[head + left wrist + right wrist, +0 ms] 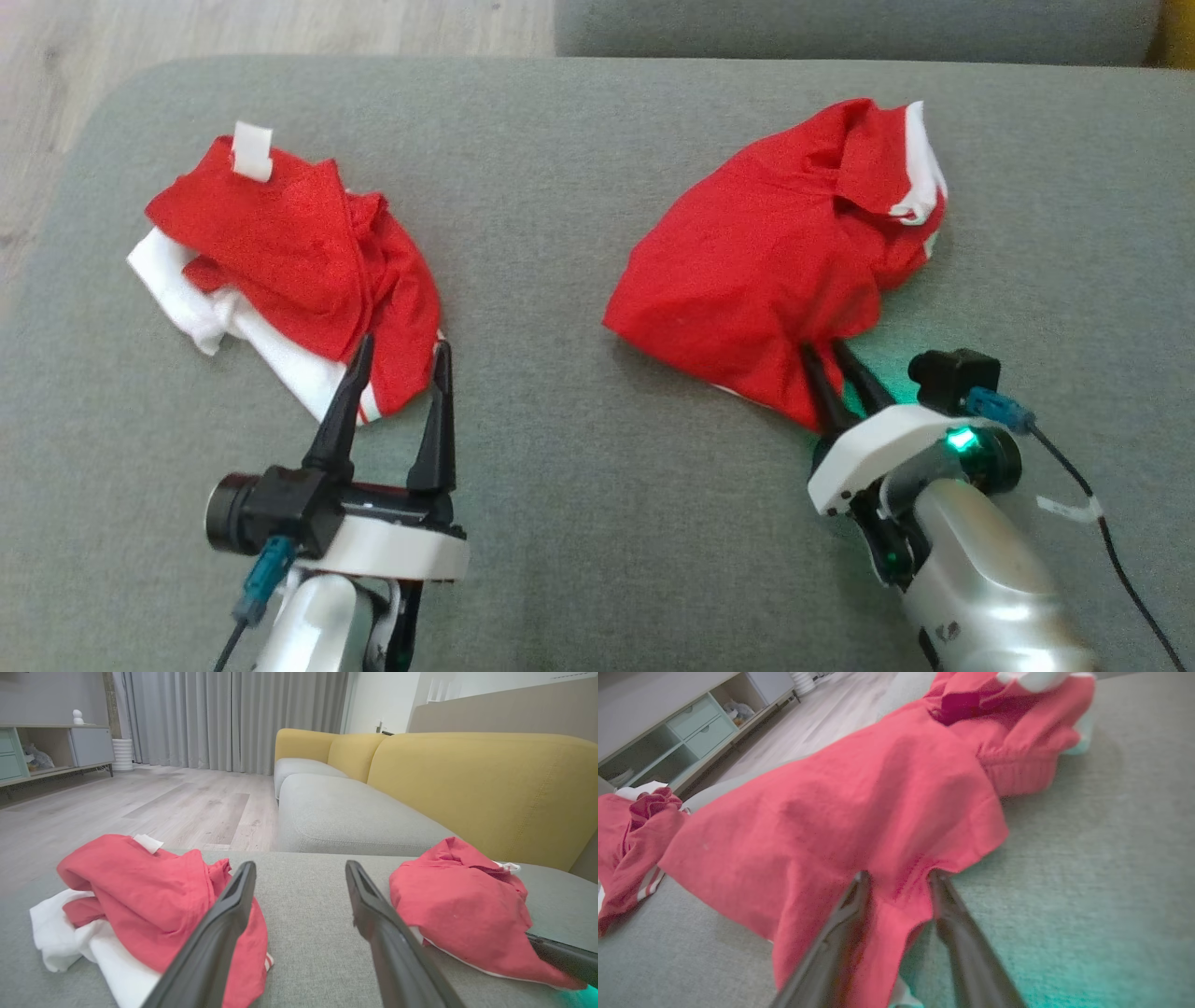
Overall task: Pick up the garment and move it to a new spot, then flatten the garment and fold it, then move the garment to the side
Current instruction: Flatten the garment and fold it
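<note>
A red garment (766,252) with white trim lies crumpled on the right of the grey cushion (597,523); it also shows in the wrist views (458,905) (859,802). My right gripper (822,347) (896,875) is at its near edge, half open and closing on a puckered fold of the red cloth between its fingers. A second red and white garment (289,243) (140,891) (626,835) lies bunched on the left. My left gripper (402,343) (300,865) stands open at that garment's near right edge, with bare cushion between its fingers.
The cushion's left and far edges drop to a wooden floor (280,23). Beyond stands another grey seat (336,812) with a yellow backrest (467,774). A low cabinet (46,746) lines the far wall. A black cable (1102,523) trails from the right wrist.
</note>
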